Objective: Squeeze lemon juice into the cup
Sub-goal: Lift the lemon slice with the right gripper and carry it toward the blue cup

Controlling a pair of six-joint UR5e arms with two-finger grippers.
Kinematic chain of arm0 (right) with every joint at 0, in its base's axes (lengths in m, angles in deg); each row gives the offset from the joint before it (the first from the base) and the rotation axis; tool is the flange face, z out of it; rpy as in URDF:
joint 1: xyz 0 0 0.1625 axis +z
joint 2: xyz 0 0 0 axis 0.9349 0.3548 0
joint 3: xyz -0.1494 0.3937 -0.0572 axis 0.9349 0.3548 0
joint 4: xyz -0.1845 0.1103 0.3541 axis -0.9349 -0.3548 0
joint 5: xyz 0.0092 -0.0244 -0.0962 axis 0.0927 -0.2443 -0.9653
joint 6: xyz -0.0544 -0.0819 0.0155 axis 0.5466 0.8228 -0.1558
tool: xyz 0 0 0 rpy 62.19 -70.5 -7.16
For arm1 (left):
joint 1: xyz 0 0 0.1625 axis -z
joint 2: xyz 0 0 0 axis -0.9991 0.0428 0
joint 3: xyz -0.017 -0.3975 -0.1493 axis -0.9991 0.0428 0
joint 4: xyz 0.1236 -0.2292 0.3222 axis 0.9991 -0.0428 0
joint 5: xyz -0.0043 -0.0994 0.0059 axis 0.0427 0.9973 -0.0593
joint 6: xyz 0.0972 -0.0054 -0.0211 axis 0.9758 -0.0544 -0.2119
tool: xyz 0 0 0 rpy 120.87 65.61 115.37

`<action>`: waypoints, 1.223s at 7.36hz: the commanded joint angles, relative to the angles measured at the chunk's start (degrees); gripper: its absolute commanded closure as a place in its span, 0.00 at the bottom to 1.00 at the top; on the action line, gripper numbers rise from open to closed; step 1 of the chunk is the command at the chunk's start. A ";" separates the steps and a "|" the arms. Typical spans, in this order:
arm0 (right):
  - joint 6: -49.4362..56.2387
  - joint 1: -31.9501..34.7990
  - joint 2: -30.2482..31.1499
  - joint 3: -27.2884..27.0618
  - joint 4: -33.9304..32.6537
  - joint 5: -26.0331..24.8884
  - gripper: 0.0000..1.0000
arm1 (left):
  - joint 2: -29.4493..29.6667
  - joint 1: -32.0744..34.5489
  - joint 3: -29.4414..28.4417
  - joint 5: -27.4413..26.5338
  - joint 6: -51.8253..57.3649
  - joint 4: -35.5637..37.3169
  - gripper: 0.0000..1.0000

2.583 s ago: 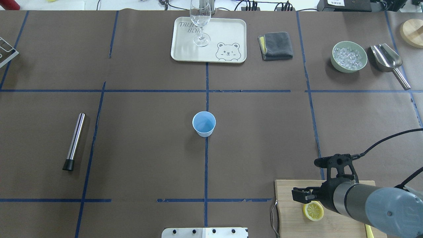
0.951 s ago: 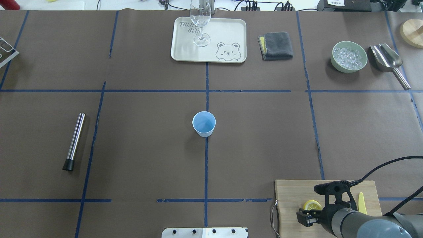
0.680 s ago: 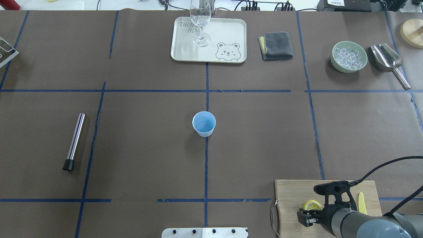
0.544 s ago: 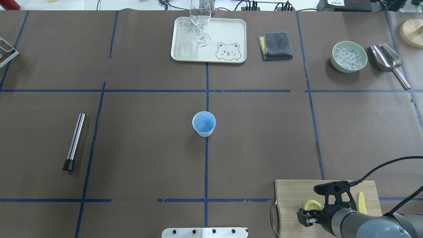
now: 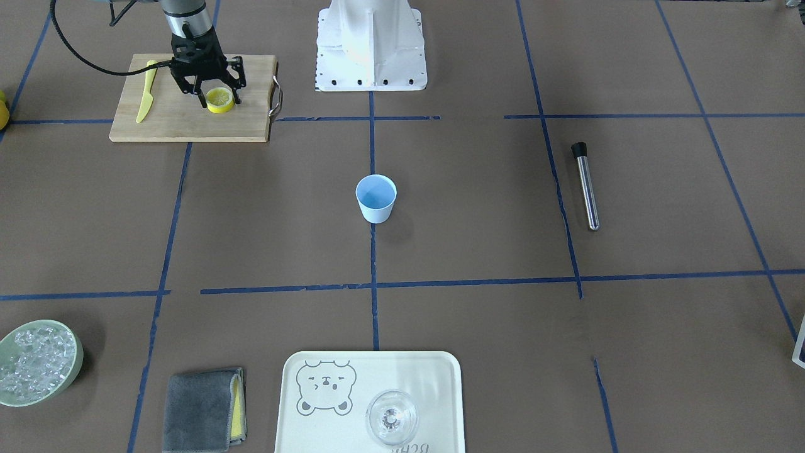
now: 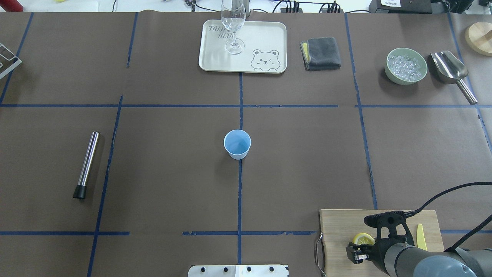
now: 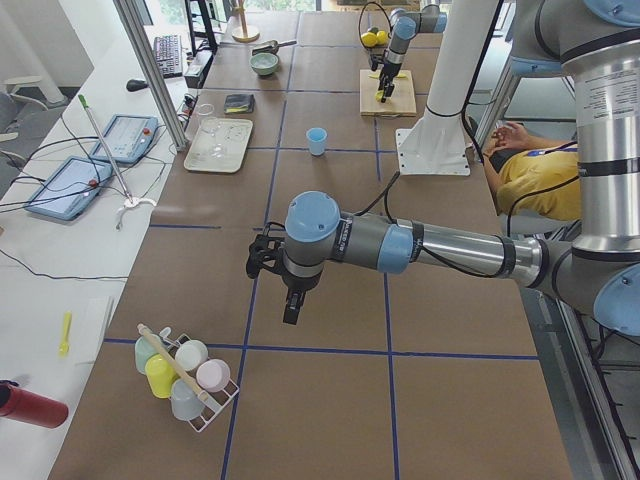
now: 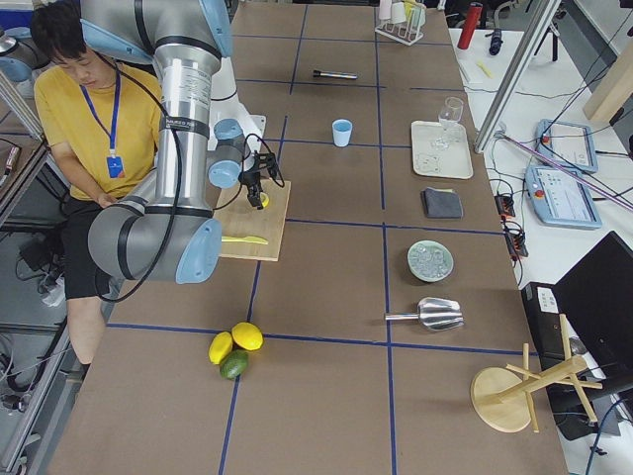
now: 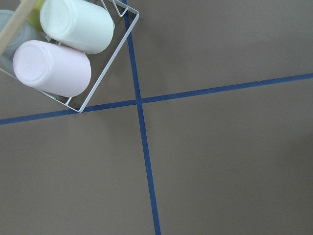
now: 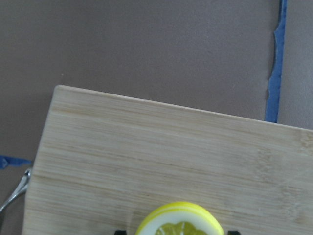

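The lemon (image 10: 179, 223) is a round slice lying on the wooden cutting board (image 5: 182, 123), which sits against the robot-side edge of the worktop, out toward the robot's right. The cup (image 5: 376, 198) stands upright and alone in the middle of the worktop, well apart from the board. The right gripper (image 5: 221, 102) is down over the slice with its jaws apart and one on each side of the rind. In the wrist view the dark fingertips (image 10: 121, 231) flank the slice closely, and I cannot tell whether they touch it, so nothing counts as gripped yet. The left gripper (image 7: 289, 305) hangs over the far left end of the worktop and holds nothing that I can see. It is open, as can be told from the side view. The slice is probably light, soft and wet, with a firm rind ring around yielding pulp. The rind is the place to take hold, across the widest line of the disc, so that pressure meets the ring rather than the juicy face. Too light a pinch may let the slick skin slide out during the carry, while too hard a one may wring the juice onto the board, short of the cup. The yellow knife (image 5: 146, 94) lies beside the gripper on the board, clear of the slice.
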 commanded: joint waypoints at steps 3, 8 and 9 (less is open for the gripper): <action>0.00 0.60 -0.06 -1.24 -0.01 -0.02 0.99 | 0.00 0.03 0.51 -0.07 0.00 0.00 0.00; 0.53 3.66 -3.63 -5.29 -2.45 1.99 0.97 | 0.00 0.03 0.86 0.02 0.00 0.00 0.00; 0.71 6.20 -9.06 -5.03 -8.65 4.79 0.96 | 0.00 0.03 0.69 -0.07 0.00 0.00 0.00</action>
